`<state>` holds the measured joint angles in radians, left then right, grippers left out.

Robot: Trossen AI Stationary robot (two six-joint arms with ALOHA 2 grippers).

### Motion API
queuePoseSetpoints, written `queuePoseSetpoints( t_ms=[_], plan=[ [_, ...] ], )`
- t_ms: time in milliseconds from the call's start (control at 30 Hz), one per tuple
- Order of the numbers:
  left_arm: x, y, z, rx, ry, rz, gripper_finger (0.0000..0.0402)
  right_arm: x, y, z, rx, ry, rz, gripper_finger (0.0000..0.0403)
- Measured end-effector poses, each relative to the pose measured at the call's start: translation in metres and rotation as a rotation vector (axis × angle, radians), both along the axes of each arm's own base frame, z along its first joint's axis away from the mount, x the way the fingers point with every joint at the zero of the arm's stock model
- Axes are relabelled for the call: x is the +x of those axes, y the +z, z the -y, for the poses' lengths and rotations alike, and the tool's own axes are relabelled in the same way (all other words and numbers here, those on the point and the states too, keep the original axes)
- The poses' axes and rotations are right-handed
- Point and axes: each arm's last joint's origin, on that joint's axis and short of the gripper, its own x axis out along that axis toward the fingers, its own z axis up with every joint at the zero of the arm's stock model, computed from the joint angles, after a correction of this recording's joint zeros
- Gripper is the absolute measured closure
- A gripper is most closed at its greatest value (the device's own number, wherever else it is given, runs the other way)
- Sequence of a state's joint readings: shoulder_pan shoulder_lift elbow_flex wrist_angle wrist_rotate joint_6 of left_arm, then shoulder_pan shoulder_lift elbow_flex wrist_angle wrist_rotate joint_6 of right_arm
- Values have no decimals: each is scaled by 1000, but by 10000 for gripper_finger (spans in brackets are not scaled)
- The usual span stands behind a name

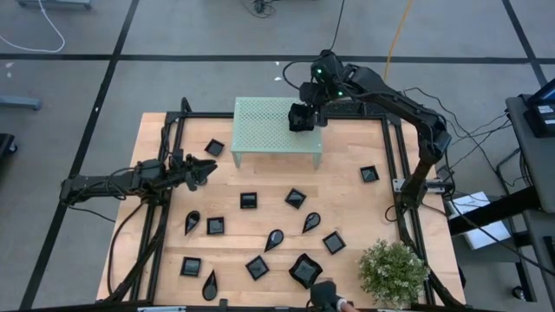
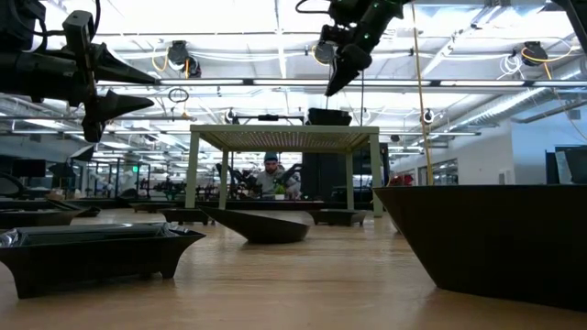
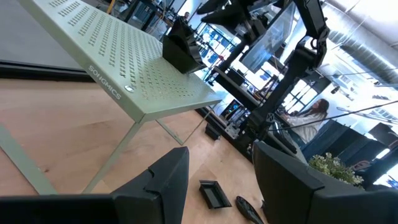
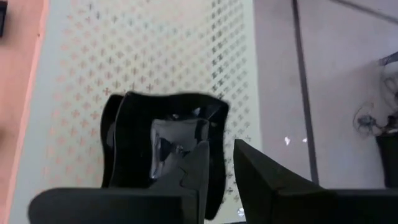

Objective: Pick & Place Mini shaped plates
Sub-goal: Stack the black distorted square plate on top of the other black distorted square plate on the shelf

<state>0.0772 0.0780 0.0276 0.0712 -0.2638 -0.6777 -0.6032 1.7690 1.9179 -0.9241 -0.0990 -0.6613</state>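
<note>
Our right gripper [image 4: 217,163] sits over the wavy plate [image 4: 134,140] on the green stand [image 1: 260,130], fingers partly open, nothing held; left gripper [image 1: 205,169] hangs wide open, empty.

Even, bright light falls from overhead onto the counter [image 1: 347,199], and the stand [image 1: 269,130] throws only a soft shadow beneath it. In the low view the ceiling lights [image 2: 275,18] blow out to white, leaving the nearest dishes [image 2: 495,238] as dark, blurred silhouettes. The right wrist view is soft and washed out; a pale glare sits on the glossy black dish [image 4: 161,143]. The left wrist view shows bright windows behind, slightly hazy.
</note>
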Motion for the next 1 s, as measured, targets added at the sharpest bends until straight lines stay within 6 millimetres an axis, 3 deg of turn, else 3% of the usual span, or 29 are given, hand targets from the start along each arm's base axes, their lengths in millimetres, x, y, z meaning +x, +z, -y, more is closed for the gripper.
queuePoseSetpoints(
  t_ms=[200, 367, 633, 900, 1000],
  plan=[
    [0, 0, 0, 0, 0, 0, 220, 3, -2, 1, -12, -27, 1, 342],
    [0, 0, 0, 0, 0, 0, 220, 12, -19, 8, -128, -78, -14, 344],
    [0, 0, 0, 0, 0, 0, 220, 17, -44, 5, -137, -77, -58, 344],
    [0, 0, 0, 0, 0, 0, 220, 19, -39, 0, -192, -92, -59, 344],
    [0, 0, 0, 0, 0, -1, 220, 16, -25, -7, -208, -97, -3, 344]
  ],
)
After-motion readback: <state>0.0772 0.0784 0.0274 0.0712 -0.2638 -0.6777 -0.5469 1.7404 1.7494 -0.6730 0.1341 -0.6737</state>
